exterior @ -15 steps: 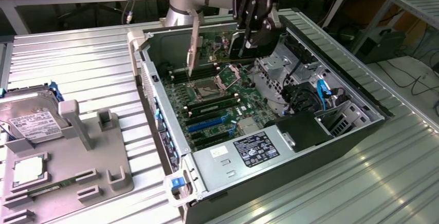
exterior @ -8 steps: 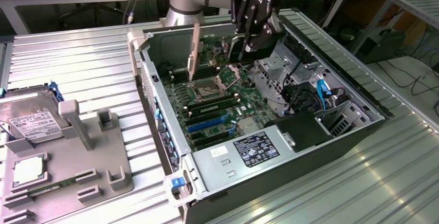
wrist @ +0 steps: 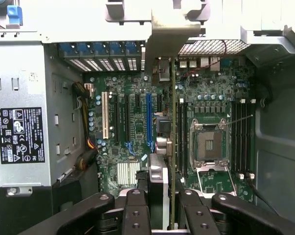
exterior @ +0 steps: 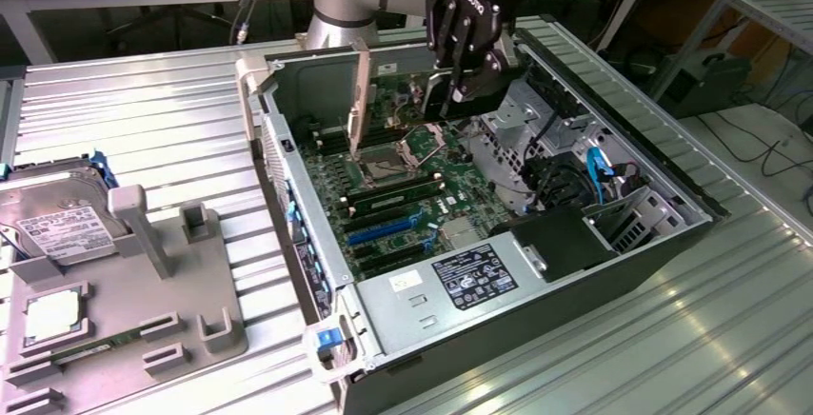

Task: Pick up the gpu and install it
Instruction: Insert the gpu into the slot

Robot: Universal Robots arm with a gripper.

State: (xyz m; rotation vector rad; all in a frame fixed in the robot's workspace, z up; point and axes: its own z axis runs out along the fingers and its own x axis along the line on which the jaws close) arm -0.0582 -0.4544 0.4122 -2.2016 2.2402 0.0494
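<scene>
The gpu (exterior: 404,101) hangs on edge above the motherboard inside the open computer case (exterior: 661,182), its silver end bracket (exterior: 361,101) toward the case's rear wall. My gripper (exterior: 455,99) is shut on the card's upper edge. In the wrist view the gpu (wrist: 172,147) appears edge-on as a thin green line, with its black cooler (wrist: 156,171) on one face and the bracket (wrist: 169,29) at the rear slot openings. The gripper (wrist: 164,208) clamps it from both sides. The card hangs over the board between the blue expansion slot (wrist: 148,122) and the memory slots (wrist: 182,132).
The CPU socket (wrist: 208,144) lies beside the card's line. The power supply (exterior: 470,277) fills the case's near end, and drive cages with cables (exterior: 597,172) stand on the exterior view's right. A grey fixture (exterior: 140,291) outside the case holds a hard drive (exterior: 51,215) and a memory stick (exterior: 89,350).
</scene>
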